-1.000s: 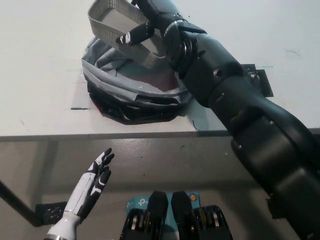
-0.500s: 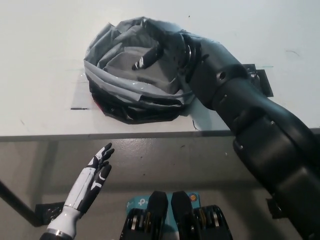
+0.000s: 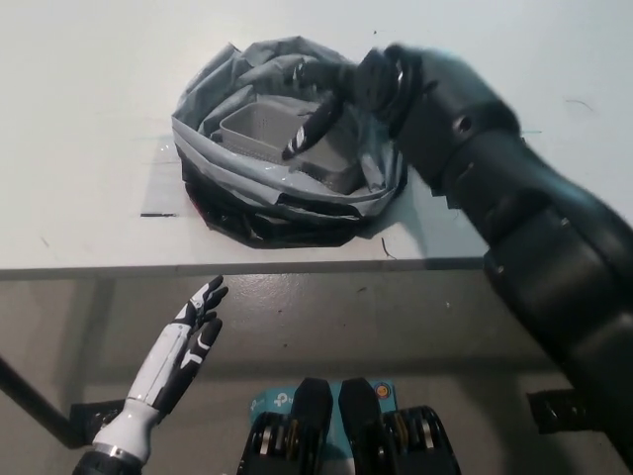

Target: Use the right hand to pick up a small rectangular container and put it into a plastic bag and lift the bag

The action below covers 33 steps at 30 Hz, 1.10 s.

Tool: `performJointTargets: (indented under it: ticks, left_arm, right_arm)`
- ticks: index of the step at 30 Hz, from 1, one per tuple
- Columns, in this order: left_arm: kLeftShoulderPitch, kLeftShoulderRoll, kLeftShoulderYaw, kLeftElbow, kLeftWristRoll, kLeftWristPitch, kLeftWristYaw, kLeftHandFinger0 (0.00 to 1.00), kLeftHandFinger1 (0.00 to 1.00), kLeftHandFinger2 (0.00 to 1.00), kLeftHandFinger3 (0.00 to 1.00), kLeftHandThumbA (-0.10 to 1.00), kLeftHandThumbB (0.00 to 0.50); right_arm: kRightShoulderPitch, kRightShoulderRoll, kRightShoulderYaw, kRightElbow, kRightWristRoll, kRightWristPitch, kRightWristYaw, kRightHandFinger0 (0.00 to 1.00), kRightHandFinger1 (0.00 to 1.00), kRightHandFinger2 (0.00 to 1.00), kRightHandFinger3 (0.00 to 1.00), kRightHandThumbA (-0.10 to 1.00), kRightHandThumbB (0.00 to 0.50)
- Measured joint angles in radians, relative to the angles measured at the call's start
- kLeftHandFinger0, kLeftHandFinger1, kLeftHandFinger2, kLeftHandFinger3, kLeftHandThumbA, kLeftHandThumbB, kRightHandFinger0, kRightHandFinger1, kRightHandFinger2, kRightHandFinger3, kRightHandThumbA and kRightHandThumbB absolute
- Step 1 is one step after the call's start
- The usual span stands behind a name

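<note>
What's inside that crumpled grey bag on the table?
A small grey rectangular container lies inside the bag, with the black right hand over it. The bag's folds hide the container's underside.

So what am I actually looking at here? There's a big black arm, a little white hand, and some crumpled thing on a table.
You are looking steeply down through a camera on a humanoid robot's head, so both arms belong to the robot itself. The black right hand reaches in from the right over a white table. The crumpled thing is a grey plastic bag, its mouth rolled open like a nest. Inside it lies a small rectangular container, grey and open at the top. The black hand's fingers are spread above the container and it seems to hold nothing; whether a fingertip touches the container I cannot tell. The white left hand rests open, below the table's near edge, doing nothing. The black shapes at the bottom middle are the robot's own body.
</note>
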Motion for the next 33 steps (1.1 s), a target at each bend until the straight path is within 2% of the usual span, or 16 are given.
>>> performJointTargets:
  ticks: [1,6,11,12,15,17,20,22,24,27,31,33]
  left_arm:
    - [-0.001,0.0,-0.001,0.0,0.0,0.0,0.0,1.0,1.0,1.0,1.0,1.0,0.224]
    - [-0.001,0.004,-0.002,0.0,0.0,0.0,-0.001,1.0,1.0,1.0,1.0,1.0,0.214]
    - [-0.001,0.008,-0.004,0.001,0.0,-0.001,-0.001,1.0,1.0,1.0,1.0,1.0,0.215]
    - [-0.001,0.01,-0.005,0.002,0.001,-0.001,-0.001,1.0,1.0,1.0,1.0,1.0,0.215]
    - [-0.001,0.013,-0.006,0.006,0.003,-0.001,-0.001,1.0,1.0,1.0,1.0,1.0,0.216]
    - [-0.001,0.013,-0.006,0.009,0.003,-0.001,-0.001,1.0,1.0,1.0,1.0,1.0,0.211]
    - [-0.001,0.013,-0.006,0.009,0.003,-0.001,-0.001,1.0,1.0,1.0,1.0,1.0,0.214]
    - [-0.001,0.013,-0.006,0.009,0.003,-0.001,-0.001,1.0,1.0,1.0,1.0,1.0,0.217]
    - [-0.001,0.013,-0.007,0.009,0.003,-0.001,-0.001,1.0,1.0,1.0,1.0,1.0,0.226]
    - [-0.001,0.013,-0.007,0.009,0.003,-0.001,-0.001,1.0,1.0,1.0,1.0,1.0,0.214]
    - [-0.001,0.013,-0.007,0.009,0.003,0.0,-0.001,1.0,1.0,1.0,1.0,1.0,0.222]
    - [-0.001,0.013,-0.007,0.009,0.003,0.001,-0.001,1.0,1.0,1.0,1.0,1.0,0.219]
  right_arm:
    - [-0.004,-0.007,-0.021,-0.008,0.012,-0.002,0.0,1.0,1.0,1.0,1.0,0.91,0.483]
    - [-0.01,-0.049,-0.103,-0.118,0.05,-0.027,-0.04,1.0,1.0,1.0,1.0,1.0,0.475]
    - [-0.025,-0.082,-0.166,-0.247,0.069,-0.054,-0.117,1.0,1.0,1.0,1.0,0.99,0.454]
    - [-0.025,-0.087,-0.179,-0.27,0.072,-0.061,-0.132,1.0,1.0,1.0,1.0,1.0,0.472]
    - [-0.025,-0.102,-0.201,-0.312,0.081,-0.085,-0.172,1.0,1.0,1.0,1.0,0.98,0.472]
    - [-0.025,-0.109,-0.206,-0.32,0.083,-0.093,-0.191,1.0,1.0,1.0,1.0,0.94,0.467]
    - [-0.018,-0.12,-0.207,-0.324,0.083,-0.095,-0.211,1.0,1.0,1.0,1.0,0.94,0.479]
    - [-0.008,-0.123,-0.207,-0.319,0.083,-0.096,-0.22,1.0,1.0,1.0,1.0,0.89,0.47]
    - [0.014,-0.125,-0.207,-0.307,0.085,-0.097,-0.229,1.0,1.0,1.0,1.0,0.91,0.462]
    - [0.041,-0.126,-0.203,-0.284,0.085,-0.101,-0.236,1.0,1.0,1.0,1.0,0.91,0.484]
    - [0.079,-0.127,-0.201,-0.225,0.085,-0.111,-0.246,1.0,1.0,1.0,1.0,0.93,0.473]
    - [0.091,-0.127,-0.196,-0.2,0.085,-0.112,-0.249,1.0,1.0,1.0,1.0,0.91,0.463]
